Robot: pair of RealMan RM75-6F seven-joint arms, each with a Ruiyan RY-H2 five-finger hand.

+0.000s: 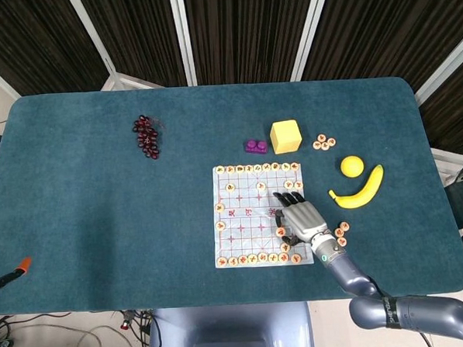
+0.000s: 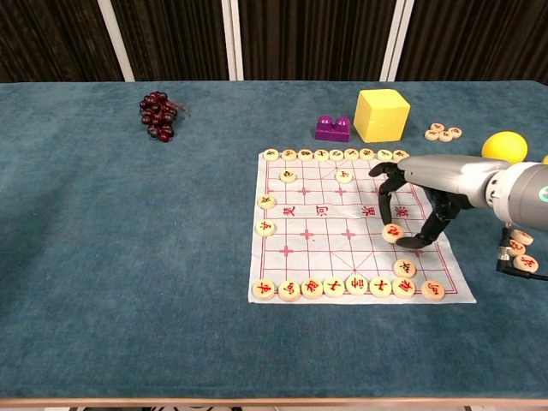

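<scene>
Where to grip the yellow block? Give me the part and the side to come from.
Grip the yellow block across its flat left and right faces, coming from above. It sits upright with its top clear; the purple brick stands close on its left, so lower the fingers carefully there.

Cube behind board, banana right, grapes left.

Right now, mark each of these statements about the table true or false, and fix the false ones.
1. The right hand pinches a chess piece over the paper board. True.
2. The grapes lie on the board. False: they lie on the cloth, far to the left of it.
3. The purple brick sits beside the yellow cube. True.
4. The banana rests on top of the cube. False: it lies on the cloth near the yellow ball.
5. The left hand grips the cube. False: no left hand is in view.
</scene>
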